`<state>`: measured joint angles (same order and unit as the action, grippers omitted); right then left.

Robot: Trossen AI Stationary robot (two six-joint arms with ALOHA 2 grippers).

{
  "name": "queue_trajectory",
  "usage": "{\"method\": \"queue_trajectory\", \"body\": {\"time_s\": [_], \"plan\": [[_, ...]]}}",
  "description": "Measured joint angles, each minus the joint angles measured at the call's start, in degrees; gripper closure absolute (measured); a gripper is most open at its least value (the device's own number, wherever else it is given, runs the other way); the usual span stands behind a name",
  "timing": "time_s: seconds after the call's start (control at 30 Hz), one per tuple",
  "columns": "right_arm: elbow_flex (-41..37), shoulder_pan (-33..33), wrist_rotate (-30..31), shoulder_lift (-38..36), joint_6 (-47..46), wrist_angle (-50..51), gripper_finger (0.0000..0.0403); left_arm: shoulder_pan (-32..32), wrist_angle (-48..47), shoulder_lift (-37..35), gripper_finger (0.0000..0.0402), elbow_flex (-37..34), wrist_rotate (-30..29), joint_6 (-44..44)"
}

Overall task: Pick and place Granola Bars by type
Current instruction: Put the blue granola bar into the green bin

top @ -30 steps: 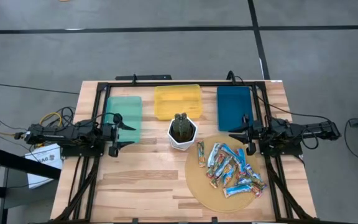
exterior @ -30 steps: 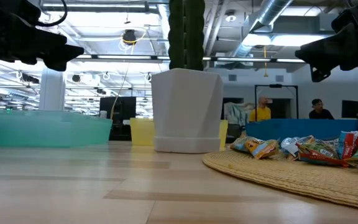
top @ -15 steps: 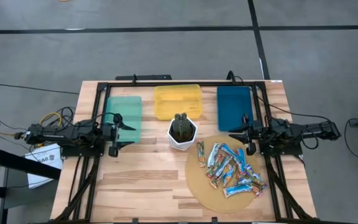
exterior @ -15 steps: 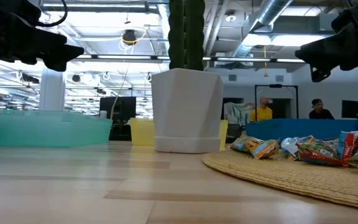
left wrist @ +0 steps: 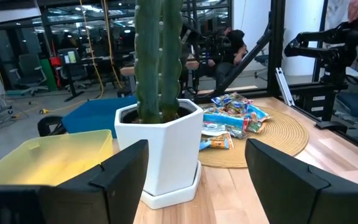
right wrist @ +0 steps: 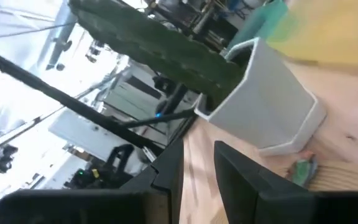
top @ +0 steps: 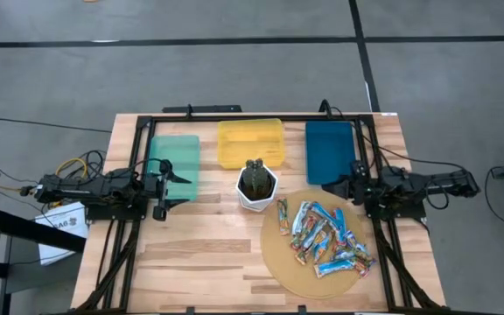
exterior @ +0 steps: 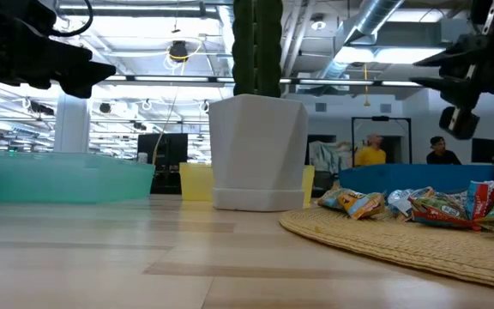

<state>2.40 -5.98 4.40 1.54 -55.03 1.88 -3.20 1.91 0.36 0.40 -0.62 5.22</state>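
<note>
The Granola Bars (top: 324,236) lie in a loose pile of shiny blue, orange and silver wrappers on a round woven mat (top: 283,262) at the table's near right. They also show in the low view (exterior: 418,204) and the left wrist view (left wrist: 232,117). My left gripper (top: 180,191) hangs level at the table's left side, over the green tray's near end, open and with nothing in it (left wrist: 197,186). My right gripper (top: 338,188) hangs level at the right, just beyond the mat's far edge. It is rolled on its side and narrowly open, with nothing between its fingers (right wrist: 197,180).
A white pot with a dark cactus (top: 256,185) stands mid-table between the two grippers. Along the far side sit a green tray (top: 174,157), a yellow tray (top: 250,143) and a blue tray (top: 329,150). Bare wood lies at the near left (top: 191,262).
My right gripper has rolled about its own pointing line while staying in place: in the high view its fingers now look tucked together, and in the low view its outline has turned. The bars and the left arm have kept still.
</note>
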Motion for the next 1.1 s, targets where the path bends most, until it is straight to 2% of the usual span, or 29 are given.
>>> {"method": "queue_trajectory", "body": {"time_s": [0.13, 0.27, 0.53, 0.7, 0.9, 1.1], "plan": [[5.0, 0.0, 0.0, 1.4, 0.2, 8.7, 0.0321, 0.0, 0.0, 0.0, 0.014, 0.0, 0.0, -0.2], [12.0, 0.0, 0.0, 5.6, 4.7, 19.8, 0.0321, 0.0, 0.0, 0.0, 0.014, 0.0, 0.0, -0.5], [25.7, -3.4, -0.1, 21.7, 7.2, 37.7, 0.0321, 0.0, 0.0, 0.0, 0.014, 0.0, 0.0, -0.8], [33.1, -8.7, -0.7, 31.1, 2.9, 44.4, 0.0321, 0.0, 0.0, 0.0, 0.014, 0.0, 0.0, -0.9], [40.0, -17.1, -9.2, 39.7, 1.6, 50.6, 0.0321, 0.0, 0.0, 0.0, 0.014, 0.0, 0.0, -0.9], [43.0, -25.6, -15.9, 47.3, -9.3, 51.1, 0.0321, 0.0, 0.0, 0.0, 0.014, 0.0, 0.0, -0.9]]}}
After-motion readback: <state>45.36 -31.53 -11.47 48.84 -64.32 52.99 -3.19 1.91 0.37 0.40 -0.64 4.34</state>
